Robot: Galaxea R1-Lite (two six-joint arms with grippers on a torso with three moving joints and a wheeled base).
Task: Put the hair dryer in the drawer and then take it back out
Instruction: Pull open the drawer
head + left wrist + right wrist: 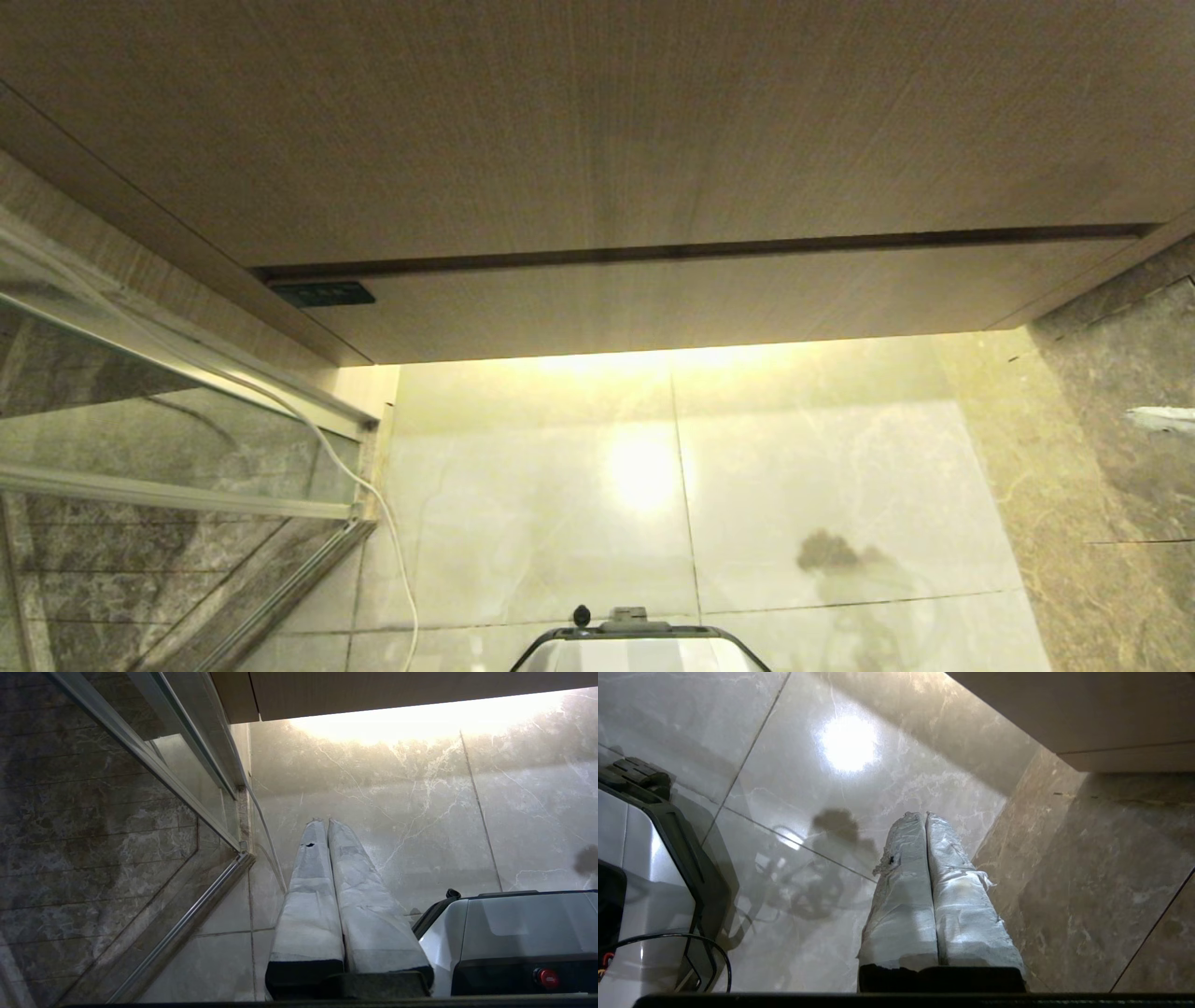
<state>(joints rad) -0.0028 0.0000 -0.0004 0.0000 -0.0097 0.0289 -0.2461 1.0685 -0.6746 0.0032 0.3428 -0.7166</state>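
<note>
Robot base sits nearest, at 6 o'clock in the head view, on pale glossy floor tile that carries a lamp glare.

Left gripper hangs low beside the base, padded fingers pressed together, holding nothing, pointing toward the floor near the glass shower screen. Parked, by the look of it: likely kept out of the way while the other arm works.

Right gripper also closed tight, empty, over the tile on the other side of the base, near the darker marble strip and short of the cabinet. Closed fingers suit pushing or hooking a flat handleless front better than pinching it, so this reads as an approach to opening.

White cord runs down by the screen frame at 8 o'clock; what it belongs to cannot be told.

Farther out, 12 o'clock: drawer, wood-grain front shut flush, a dark seam above it, long axis running 9 to 3 o'clock. Small black panel at its 9 o'clock end.

Hair dryer: not visible in any view, so its place, heading and long axis cannot be told. Task looks barely begun.
</note>
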